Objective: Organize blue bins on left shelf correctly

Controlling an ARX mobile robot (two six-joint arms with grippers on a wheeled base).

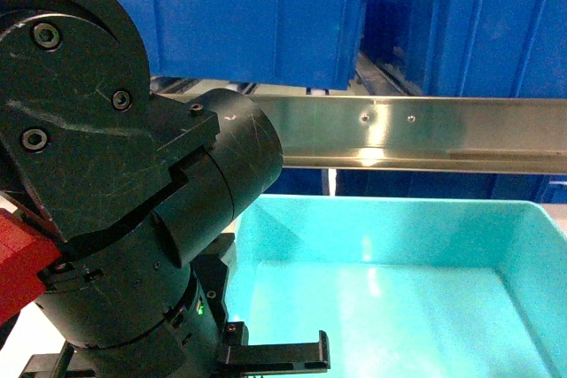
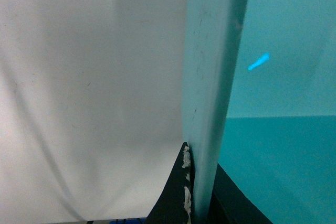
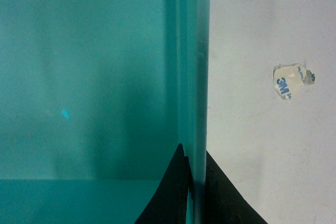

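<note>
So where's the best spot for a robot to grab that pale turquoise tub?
By its thin side walls, one on each side, coming down from above. The turquoise tub is open-topped and empty, so fingers can straddle a wall. Both wrist views show exactly that: the left gripper and the right gripper each have a wall between dark fingers.

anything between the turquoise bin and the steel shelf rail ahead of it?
A strip of dark blue crates is visible in the gap. The turquoise bin sits just below and in front of the steel shelf rail. Above the rail, dark blue crates occupy the upper level. Both wrist views show fingers straddling the bin's walls.
</note>
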